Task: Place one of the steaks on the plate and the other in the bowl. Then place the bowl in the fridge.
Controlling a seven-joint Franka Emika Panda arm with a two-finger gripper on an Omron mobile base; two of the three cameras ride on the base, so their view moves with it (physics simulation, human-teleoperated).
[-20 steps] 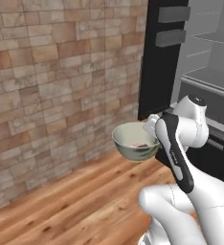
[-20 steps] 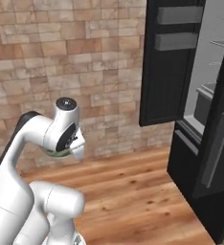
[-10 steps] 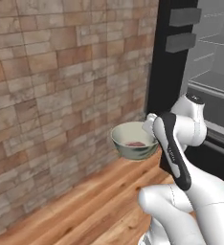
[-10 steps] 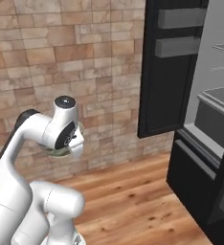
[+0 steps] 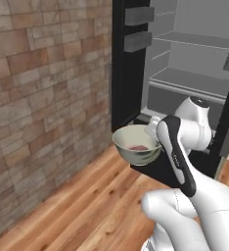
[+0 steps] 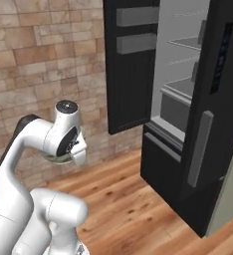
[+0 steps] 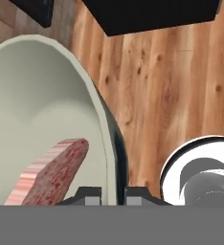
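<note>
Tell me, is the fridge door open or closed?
Open. The fridge door is swung wide, showing grey shelves inside, while the gripper holds the bowl nearby.

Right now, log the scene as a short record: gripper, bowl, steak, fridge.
gripper: shut on the bowl's rim, one finger inside and one outside
bowl: held upright in the air above the wood floor, in front of the fridge
steak: one, lying inside the bowl
fridge: doors open, grey shelves in sight; bowl not yet inside
</note>
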